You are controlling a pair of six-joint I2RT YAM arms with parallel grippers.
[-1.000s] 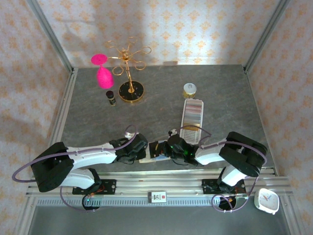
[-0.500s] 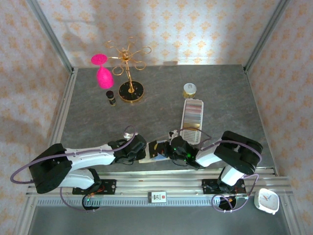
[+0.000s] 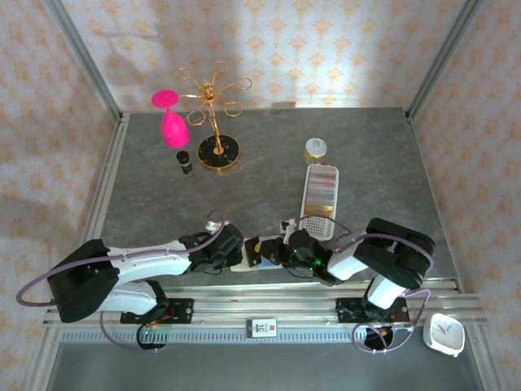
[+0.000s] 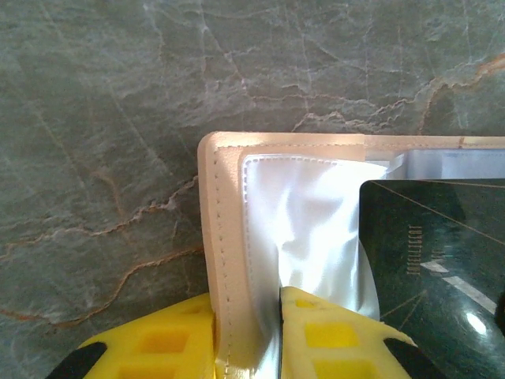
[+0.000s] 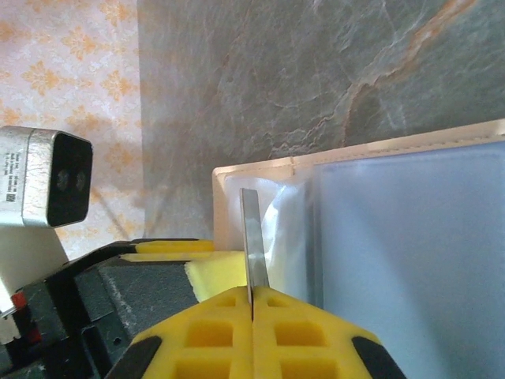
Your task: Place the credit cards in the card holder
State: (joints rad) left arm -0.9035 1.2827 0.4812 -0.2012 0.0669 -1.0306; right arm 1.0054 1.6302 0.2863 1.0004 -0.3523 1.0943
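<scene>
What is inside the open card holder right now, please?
Clear plastic sleeves line the card holder. A dark credit card, pinched by the right gripper, lies over them; whether its edge is inside a pocket is unclear. Anything beneath the card is hidden.

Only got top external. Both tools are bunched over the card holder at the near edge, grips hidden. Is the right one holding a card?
Observer: Yes. In right wrist the right tool is shut on a credit card, seen edge-on.
Operator: And the left?
Observer: In left wrist the left tool pinches the card holder by its beige cover edge.
Operator: Card in a pocket?
Observer: Its dark corner meets the crumpled clear sleeve; inside or not, can't tell.
</scene>
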